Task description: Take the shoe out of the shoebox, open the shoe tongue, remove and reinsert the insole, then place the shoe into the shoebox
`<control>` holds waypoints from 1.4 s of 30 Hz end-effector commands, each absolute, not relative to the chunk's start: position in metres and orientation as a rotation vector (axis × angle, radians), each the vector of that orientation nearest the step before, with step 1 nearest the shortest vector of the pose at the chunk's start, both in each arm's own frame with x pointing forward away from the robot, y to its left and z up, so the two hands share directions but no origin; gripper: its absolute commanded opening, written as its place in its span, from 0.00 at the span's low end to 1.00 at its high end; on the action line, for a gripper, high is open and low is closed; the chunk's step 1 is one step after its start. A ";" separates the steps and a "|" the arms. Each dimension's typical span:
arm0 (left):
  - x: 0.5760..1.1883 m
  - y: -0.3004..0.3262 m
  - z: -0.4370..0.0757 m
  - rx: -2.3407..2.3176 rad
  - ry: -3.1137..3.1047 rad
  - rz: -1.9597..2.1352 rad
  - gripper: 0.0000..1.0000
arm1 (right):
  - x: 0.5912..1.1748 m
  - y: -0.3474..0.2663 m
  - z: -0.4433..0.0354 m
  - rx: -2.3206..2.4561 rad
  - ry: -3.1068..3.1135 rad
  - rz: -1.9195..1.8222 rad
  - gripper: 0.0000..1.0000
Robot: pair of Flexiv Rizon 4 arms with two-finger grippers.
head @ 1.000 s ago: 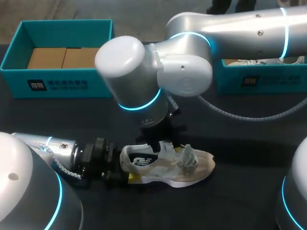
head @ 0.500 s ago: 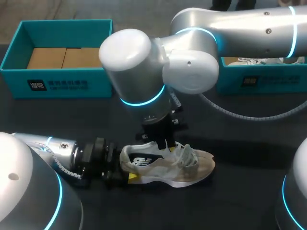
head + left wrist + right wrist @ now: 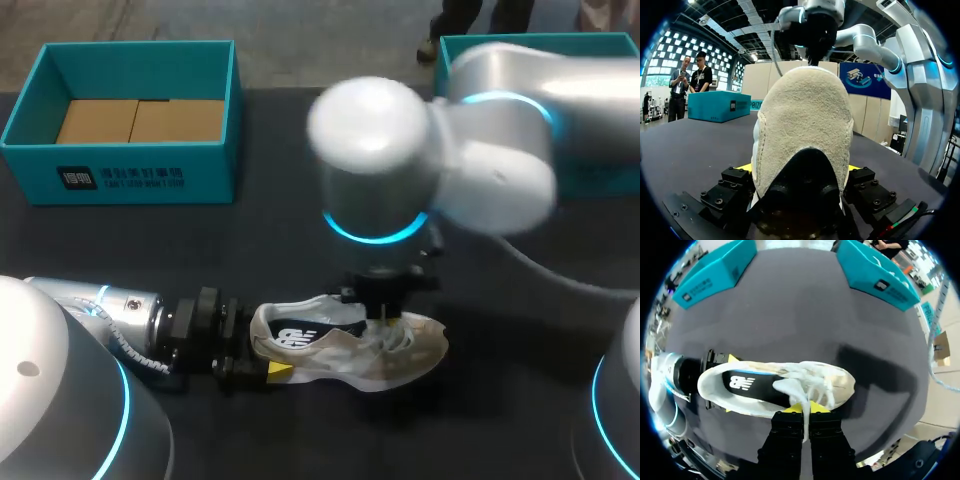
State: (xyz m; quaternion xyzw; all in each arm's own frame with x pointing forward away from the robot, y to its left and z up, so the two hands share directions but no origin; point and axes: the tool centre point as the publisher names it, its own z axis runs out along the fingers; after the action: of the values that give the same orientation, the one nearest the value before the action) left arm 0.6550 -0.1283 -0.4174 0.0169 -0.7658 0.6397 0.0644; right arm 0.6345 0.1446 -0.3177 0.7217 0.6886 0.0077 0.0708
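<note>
Just changed: the right gripper (image 3: 385, 316) has swung from over the collar of the shoe (image 3: 345, 345) toward the toe and now sits low over the lacing. The laces, bunched up in a tuft a second ago, lie flatter.
Right grip: in the right wrist view its yellow tips are pinched together on the white tongue, which runs down between them.
Left gripper (image 3: 262, 368): clamped on the heel from both sides, holding the shoe upright on its sole on the table (image 3: 500, 420).
Meaning: the shoe is out of its box, and the step in hand looks like pulling the tongue open toward the toe. The dark insole (image 3: 747, 385) lies inside, not yet removed.
Around: one teal shoebox (image 3: 130, 175) sits far left with cardboard inside, and a second teal box (image 3: 530, 40) is behind the right arm. Both are well apart from the shoe.
In the way: laces cross the tongue and cover the forward part of the opening.
</note>
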 end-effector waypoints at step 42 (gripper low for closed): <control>0.654 -0.126 -0.420 0.051 -2.312 1.928 0.00 | 0.620 0.119 -0.270 2.518 1.758 0.291 1.00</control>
State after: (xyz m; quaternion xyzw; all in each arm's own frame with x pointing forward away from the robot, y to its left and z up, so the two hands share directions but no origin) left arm 0.6551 -0.1281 -0.4176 0.0171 -0.7658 0.6396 0.0644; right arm 0.6223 0.1118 -0.2952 0.8056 0.5677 0.1668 -0.0298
